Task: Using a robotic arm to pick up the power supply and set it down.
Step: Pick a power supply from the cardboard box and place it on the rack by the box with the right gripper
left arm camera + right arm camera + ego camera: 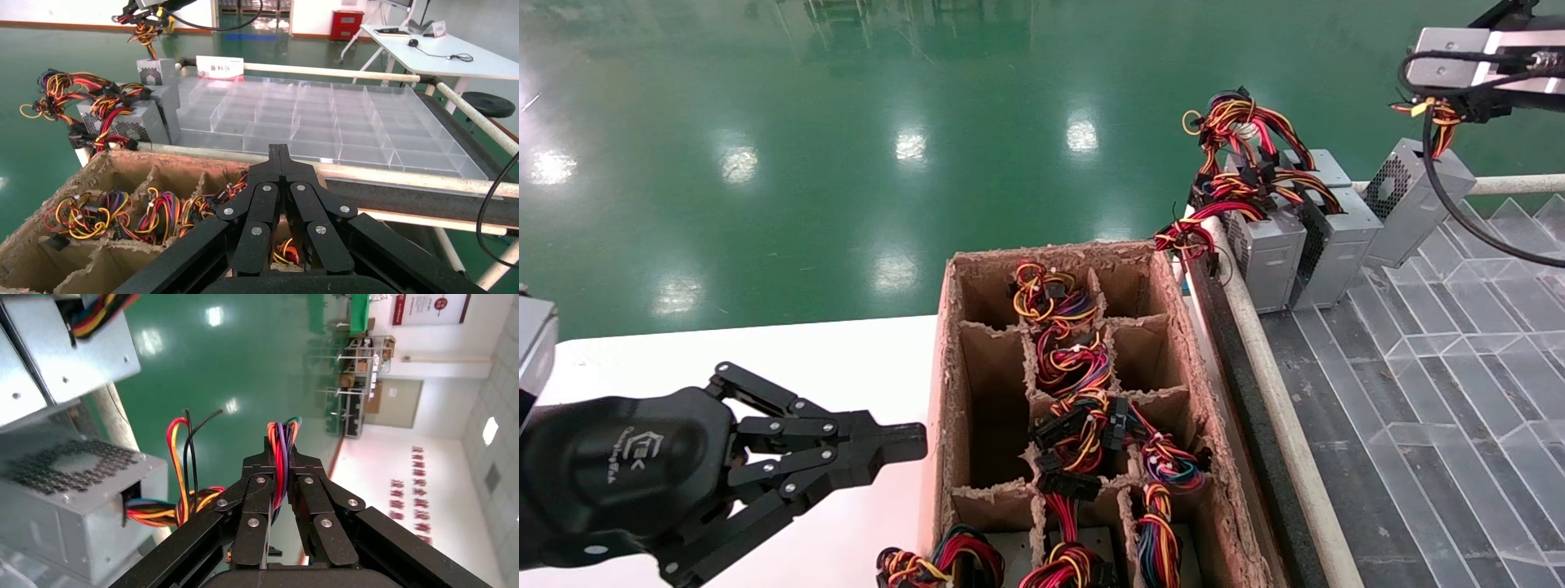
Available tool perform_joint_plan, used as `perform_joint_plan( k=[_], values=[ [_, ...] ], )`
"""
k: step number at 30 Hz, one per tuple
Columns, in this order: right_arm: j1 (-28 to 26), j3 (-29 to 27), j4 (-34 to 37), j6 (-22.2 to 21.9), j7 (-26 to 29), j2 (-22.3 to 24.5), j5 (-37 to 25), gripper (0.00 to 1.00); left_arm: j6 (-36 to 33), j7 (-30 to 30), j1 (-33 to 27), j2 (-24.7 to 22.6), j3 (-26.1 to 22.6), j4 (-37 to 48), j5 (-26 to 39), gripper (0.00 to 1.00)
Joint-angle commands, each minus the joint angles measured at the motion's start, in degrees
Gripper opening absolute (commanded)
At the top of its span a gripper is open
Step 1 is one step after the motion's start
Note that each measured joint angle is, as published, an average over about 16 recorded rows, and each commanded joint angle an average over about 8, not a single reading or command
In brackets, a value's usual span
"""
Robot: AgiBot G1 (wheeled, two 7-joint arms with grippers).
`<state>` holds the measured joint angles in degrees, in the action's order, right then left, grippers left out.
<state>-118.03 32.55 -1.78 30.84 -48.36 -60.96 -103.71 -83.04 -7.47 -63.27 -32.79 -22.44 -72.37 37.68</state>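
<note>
The power supply (1414,200), a narrow grey box with a perforated vent side, hangs tilted at the far right, its lower end by the clear tray's far corner. I cannot tell if it touches the tray. My right gripper (1442,114) is above it, shut on its red, yellow and purple wires (280,454). In the right wrist view the power supply (79,508) lies beside the right gripper (280,447), with its wires pinched between the fingers. The left wrist view shows the power supply (158,70) far off. My left gripper (915,441) is shut and empty, parked over the white table.
A brown cardboard divider box (944,392) holds several wire bundles in the middle. Three similar grey boxes (1271,253) with tangled wires stand beside the held unit. A clear plastic divider tray (1459,392) fills the right side, behind a white rail (1279,408).
</note>
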Motion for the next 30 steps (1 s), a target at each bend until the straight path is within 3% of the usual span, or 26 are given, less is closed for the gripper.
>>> perform_joint_plan(
  k=[1, 5, 15, 24, 30],
  values=[
    [0.4, 0.2, 0.0, -1.5, -0.9, -0.3, -0.4, 0.00, 0.0, 0.0, 0.0, 0.0, 0.0, 0.0, 0.0, 0.00],
    [1.3, -0.1, 0.4, -4.2, -1.0, -1.2, 0.1, 0.00, 0.0, 0.0, 0.0, 0.0, 0.0, 0.0, 0.0, 0.00],
    [3.1, -1.3, 0.8, -4.4, -1.5, -3.1, 1.8, 0.00, 0.0, 0.0, 0.0, 0.0, 0.0, 0.0, 0.0, 0.00],
    [5.1, -0.1, 0.5, -14.5, -3.4, -4.3, 0.1, 0.00, 0.0, 0.0, 0.0, 0.0, 0.0, 0.0, 0.0, 0.00],
    [5.9, -0.8, -0.2, -18.1, -3.7, -5.1, 1.0, 0.00, 0.0, 0.0, 0.0, 0.0, 0.0, 0.0, 0.0, 0.00]
  ],
)
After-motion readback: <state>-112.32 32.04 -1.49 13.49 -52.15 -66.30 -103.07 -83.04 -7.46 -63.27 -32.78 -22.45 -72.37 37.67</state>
